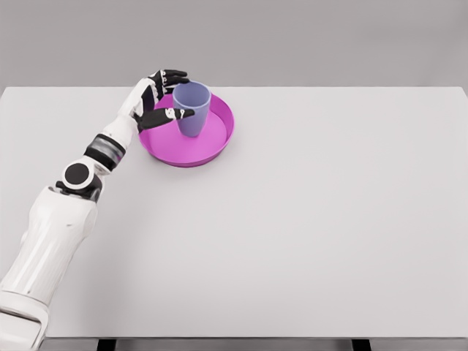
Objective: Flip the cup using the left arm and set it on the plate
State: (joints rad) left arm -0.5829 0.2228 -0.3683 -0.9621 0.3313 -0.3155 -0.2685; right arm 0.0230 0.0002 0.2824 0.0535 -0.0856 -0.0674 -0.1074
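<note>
I am looking down from the head camera and seeing the cup (192,108) standing upright, mouth up, inside the plate (213,145), which is sitting on the far left part of the table (307,219). So the flip and the placement are both looking done, as far as I can judge: the cup is resting on the magenta plate's floor, near its middle, not tilting. My left hand (162,97) is reaching in from the left, with its dark fingers (175,75) spread around the cup's left side, the thumb crossing in front of the cup wall and the other fingers curving behind the rim. I am not able to say for certain whether the pads are touching the cup or standing just off it; the hand is reading to me as loosened, not clamped. What I am judging to be left is only drawing the hand clear without nudging the cup. The right arm is not showing.
</note>
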